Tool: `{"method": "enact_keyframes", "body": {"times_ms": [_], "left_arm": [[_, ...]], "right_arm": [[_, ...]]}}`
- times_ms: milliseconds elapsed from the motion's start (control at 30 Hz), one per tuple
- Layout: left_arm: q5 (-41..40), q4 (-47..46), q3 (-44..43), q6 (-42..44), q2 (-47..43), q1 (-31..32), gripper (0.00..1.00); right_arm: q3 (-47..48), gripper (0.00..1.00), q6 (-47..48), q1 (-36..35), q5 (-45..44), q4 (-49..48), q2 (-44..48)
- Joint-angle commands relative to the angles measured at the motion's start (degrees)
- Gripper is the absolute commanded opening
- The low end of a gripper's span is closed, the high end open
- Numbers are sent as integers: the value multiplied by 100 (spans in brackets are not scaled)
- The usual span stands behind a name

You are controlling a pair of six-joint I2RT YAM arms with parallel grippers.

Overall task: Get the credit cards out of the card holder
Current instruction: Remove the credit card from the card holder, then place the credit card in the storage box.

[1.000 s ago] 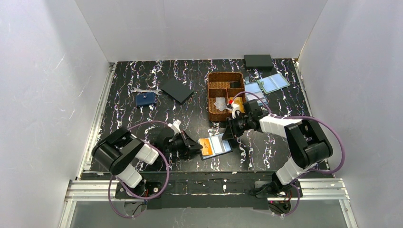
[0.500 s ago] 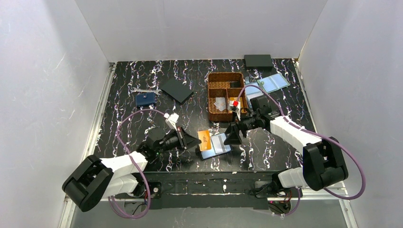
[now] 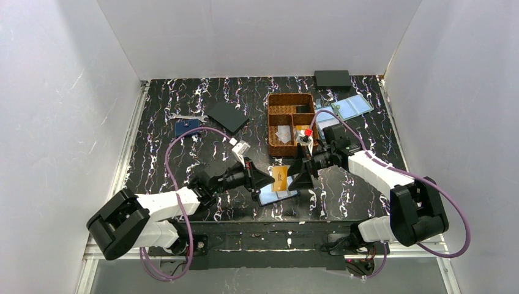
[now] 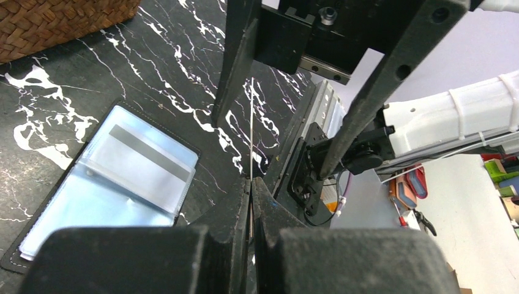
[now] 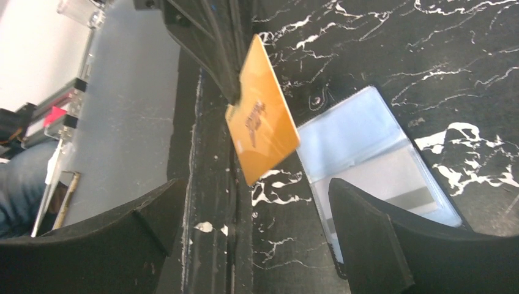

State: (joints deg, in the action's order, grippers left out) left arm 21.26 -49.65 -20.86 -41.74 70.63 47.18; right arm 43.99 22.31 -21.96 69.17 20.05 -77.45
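Observation:
My left gripper (image 3: 270,179) is shut on an orange-gold credit card (image 3: 280,177) and holds it on edge above the table. In the left wrist view the card (image 4: 251,122) shows as a thin line rising from the closed jaws. The card holder (image 3: 277,196) lies open and flat below it, with pale blue sleeves and a black rim. A pale card with a grey stripe (image 4: 144,155) sits in one sleeve. My right gripper (image 3: 302,177) stands open just right of the orange card (image 5: 262,133), its fingers either side, not touching it.
A woven basket (image 3: 272,122) with paper scraps stands behind the grippers. Pale blue holders (image 3: 350,107) and a black box (image 3: 332,78) lie at the back right. A navy wallet (image 3: 186,127) and a black square (image 3: 227,116) lie at the back left.
My left gripper has drawn the orange card out of the holder and carried it up and to the right. The right gripper has opened wide and risen.

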Motion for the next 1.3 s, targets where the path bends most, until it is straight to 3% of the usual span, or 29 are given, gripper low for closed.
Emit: {"method": "enact_keyframes", "body": {"times_ms": [0, 300, 467, 567, 700, 733, 867, 967, 1033, 1167, 1267], "left_arm": [[-152, -269, -269, 217, 145, 92, 0], [-148, -612, -323, 71, 322, 187, 0], [-165, -707, -322, 17, 408, 212, 0], [-174, -762, -330, -21, 486, 226, 0], [-246, -808, -323, -94, 572, 230, 0], [-298, -804, -311, -145, 581, 235, 3], [-697, -752, -110, -314, 426, 190, 36], [-961, -490, 220, -434, 55, 0, 69], [-989, -163, 468, -562, -213, -294, 94], [-165, 38, 749, -536, -274, -901, 98], [322, 45, 806, -447, -35, -1051, 98]], "right_arm": [[-153, 93, -725, 16, 474, -786, 35], [-215, 80, -1395, 16, 631, -1251, -56], [-207, 66, -1508, 22, 745, -1359, -125], [-206, 47, -1514, 26, 737, -1388, -130], [-170, 7, -1545, 65, 732, -1451, -162], [-149, 1, -1530, 87, 699, -1441, -169], [98, 1, -693, 410, 560, -580, -149], [604, 1, 758, 827, 15, 969, -93], [884, 1, 1103, 1108, -670, 1370, -3], [1398, 1, 974, 1740, -1155, 1449, 9], [2109, 1, 708, 1809, -1864, 1637, -336]]}}
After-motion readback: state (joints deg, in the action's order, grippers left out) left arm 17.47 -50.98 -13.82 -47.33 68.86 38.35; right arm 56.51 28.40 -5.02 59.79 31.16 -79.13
